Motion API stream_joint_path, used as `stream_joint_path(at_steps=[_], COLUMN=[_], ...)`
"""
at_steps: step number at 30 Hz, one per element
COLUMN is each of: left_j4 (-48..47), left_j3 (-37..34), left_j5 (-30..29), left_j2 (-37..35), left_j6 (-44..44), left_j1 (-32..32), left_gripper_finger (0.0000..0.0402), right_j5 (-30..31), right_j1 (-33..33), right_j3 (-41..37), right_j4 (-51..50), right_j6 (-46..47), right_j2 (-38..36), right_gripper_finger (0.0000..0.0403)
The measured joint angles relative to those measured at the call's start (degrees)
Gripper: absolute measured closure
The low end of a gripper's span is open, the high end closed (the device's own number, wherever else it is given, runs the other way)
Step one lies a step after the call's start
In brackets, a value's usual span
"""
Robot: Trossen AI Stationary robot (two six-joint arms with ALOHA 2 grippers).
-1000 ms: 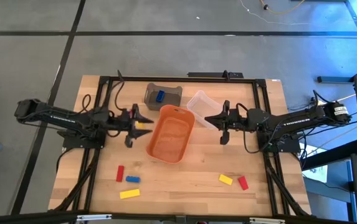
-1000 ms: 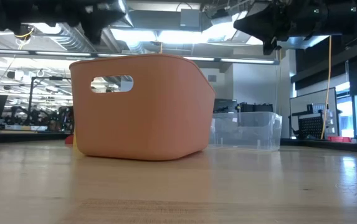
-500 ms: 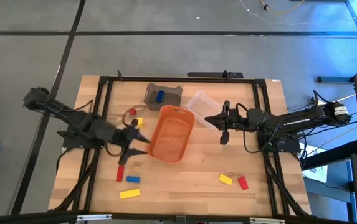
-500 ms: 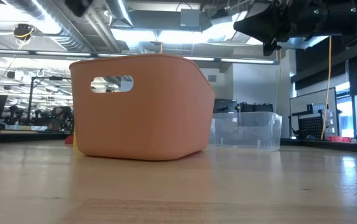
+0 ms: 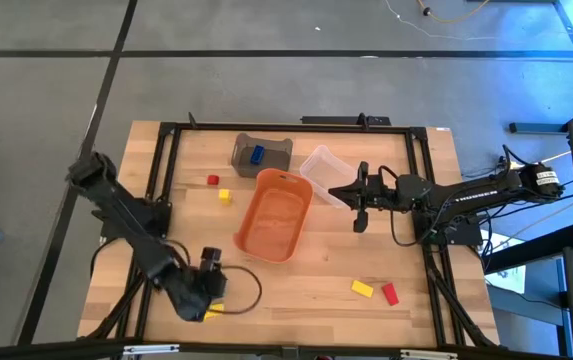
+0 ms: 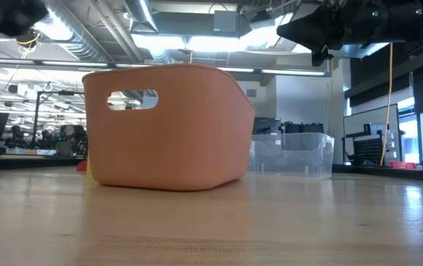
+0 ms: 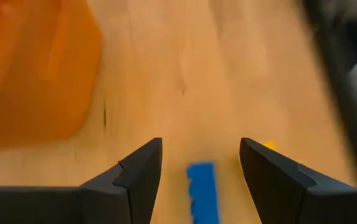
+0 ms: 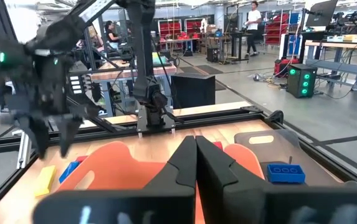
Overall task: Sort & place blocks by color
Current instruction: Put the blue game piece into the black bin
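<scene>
My left gripper (image 5: 209,292) hangs open over the table's near left part. In the left wrist view its fingers (image 7: 197,177) stand on either side of a blue block (image 7: 202,194) lying flat on the table, without touching it; a yellow block (image 7: 268,145) lies beside. A yellow bar (image 5: 212,309) shows partly under the gripper. A red block (image 5: 212,180) and a yellow block (image 5: 224,196) lie left of the orange tub (image 5: 274,215). A yellow block (image 5: 363,289) and a red block (image 5: 390,294) lie near right. My right gripper (image 5: 358,208) is shut and empty, right of the tub.
A grey bin (image 5: 278,150) at the far middle holds a blue block (image 5: 256,154). A clear bin (image 5: 324,165) stands right of it, beside the tub. A dark frame (image 5: 266,127) runs around the table. In the right wrist view, a person (image 8: 252,17) stands in the room far behind.
My left gripper has swung from the orange tub's left side toward the table's near edge and has come down over the blocks at the near left. The red and yellow blocks left of the tub now show clear of it. My right arm has kept still.
</scene>
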Motion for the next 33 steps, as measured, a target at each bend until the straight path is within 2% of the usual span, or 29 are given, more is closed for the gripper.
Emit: stream_joint_path(at_steps=[8,26,33], left_j4=[-3.07,-2.30,-1.52], left_j3=[-0.04,-1.31,-3.48], left_j5=[1.08,10.73,11.08], left_j2=[8.19,9.53,9.53], left_j6=[-1.44,-8.20,-8.78], left_j1=[-0.88,1.13,1.45], left_gripper_finger=[0.0195,0.0195,0.0195], right_j5=[0.00,0.22,1.23], right_j1=[0.00,0.00,0.00], right_j3=[0.00,0.02,0.02], right_j4=[-0.02,-1.66,-1.76], right_j6=[0.00,-0.14,-0.17], right_j2=[0.00,-0.02,-0.02], right_gripper_finger=[0.0403,0.0403,0.0403])
